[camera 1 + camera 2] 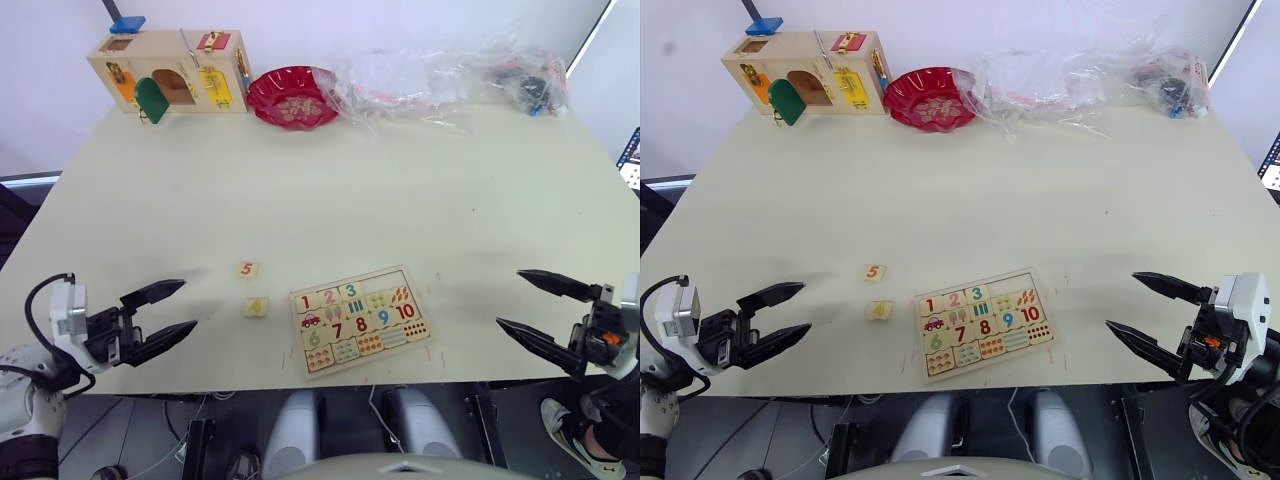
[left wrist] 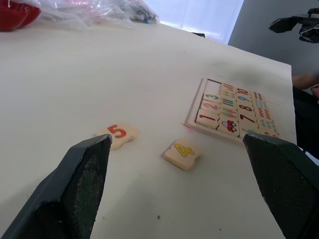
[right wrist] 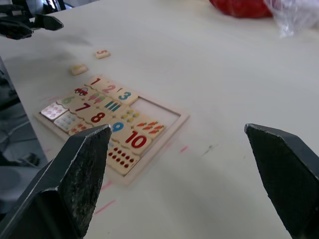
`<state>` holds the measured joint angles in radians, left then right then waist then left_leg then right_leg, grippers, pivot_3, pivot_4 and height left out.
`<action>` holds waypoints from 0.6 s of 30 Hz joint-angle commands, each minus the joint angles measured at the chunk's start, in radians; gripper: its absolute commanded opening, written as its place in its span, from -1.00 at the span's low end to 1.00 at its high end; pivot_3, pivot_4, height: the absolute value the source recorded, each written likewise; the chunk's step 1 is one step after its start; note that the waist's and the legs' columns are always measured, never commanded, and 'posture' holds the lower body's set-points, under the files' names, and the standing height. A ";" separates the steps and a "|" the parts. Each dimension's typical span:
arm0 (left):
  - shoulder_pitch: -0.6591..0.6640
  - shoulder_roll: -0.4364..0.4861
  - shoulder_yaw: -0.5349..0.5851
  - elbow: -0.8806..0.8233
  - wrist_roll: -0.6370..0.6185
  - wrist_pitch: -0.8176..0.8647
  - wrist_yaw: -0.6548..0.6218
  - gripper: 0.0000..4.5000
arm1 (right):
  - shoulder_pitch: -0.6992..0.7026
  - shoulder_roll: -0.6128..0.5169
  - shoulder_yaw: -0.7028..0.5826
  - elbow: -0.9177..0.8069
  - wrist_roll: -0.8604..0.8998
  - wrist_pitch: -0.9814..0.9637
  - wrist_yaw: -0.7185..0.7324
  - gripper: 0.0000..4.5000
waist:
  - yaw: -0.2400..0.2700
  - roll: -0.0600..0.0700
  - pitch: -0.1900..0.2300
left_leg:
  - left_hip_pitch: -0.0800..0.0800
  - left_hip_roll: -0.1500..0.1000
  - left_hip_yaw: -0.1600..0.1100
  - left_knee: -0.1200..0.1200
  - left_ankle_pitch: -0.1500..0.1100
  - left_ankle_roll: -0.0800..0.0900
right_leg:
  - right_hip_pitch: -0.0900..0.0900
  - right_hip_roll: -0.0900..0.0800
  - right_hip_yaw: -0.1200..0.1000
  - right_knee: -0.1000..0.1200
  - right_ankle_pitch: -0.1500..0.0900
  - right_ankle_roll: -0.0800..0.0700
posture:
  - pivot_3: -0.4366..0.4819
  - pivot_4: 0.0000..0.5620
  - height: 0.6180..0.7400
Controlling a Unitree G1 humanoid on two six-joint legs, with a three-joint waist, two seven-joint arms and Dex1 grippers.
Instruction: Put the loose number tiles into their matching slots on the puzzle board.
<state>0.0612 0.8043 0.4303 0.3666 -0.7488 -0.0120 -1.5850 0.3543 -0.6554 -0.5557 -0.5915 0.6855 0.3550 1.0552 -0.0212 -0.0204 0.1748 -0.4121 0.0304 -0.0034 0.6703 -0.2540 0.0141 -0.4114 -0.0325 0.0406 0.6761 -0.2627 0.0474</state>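
Two tiles are loose on the bench: the 5 tile [image 1: 248,270] and the 4 tile [image 1: 256,307], both lying flat near the front edge, just left of the puzzle board [image 1: 361,320]. The empty slots [image 3: 158,111] sit in the board's top row, after the 3. I'd guess these are light, stiff, thin squares of smooth wood, so they'd probably skid if nudged; best bet is pinching opposite side edges. The left gripper [image 1: 176,312] and right gripper [image 1: 522,299] both have jaws spread wide, holding nothing, at the front corners.
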 commanded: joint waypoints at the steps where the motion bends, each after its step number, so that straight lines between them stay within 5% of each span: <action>1: -0.036 0.037 0.025 -0.012 0.005 0.020 -0.020 1.00 | -0.017 0.009 0.014 -0.042 0.014 -0.040 -0.022 0.99 | 0.005 -0.001 0.000 | 0.000 0.000 0.000 0.000 0.000 0.000 | 0.000 0.000 0.000 0.000 0.000 0.000 | -0.05 -0.47 1.00; 18: -0.319 0.117 -0.185 -0.031 0.293 0.050 0.129 1.00 | -0.027 -0.133 -0.016 -0.085 0.220 0.026 0.063 0.99 | 0.010 -0.001 -0.001 | -0.001 -0.003 -0.001 0.001 0.000 0.000 | 0.000 0.001 -0.001 0.001 0.000 0.000 | -0.05 -0.47 1.00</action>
<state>-0.2464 0.9097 0.2423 0.3383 -0.4780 0.0491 -1.4775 0.3217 -0.7800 -0.5327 -0.6528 0.8816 0.3908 1.1045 -0.0112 -0.0217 0.1741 -0.4131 0.0269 -0.0045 0.6711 -0.2540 0.0141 -0.4112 -0.0313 0.0401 0.6767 -0.2625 0.0476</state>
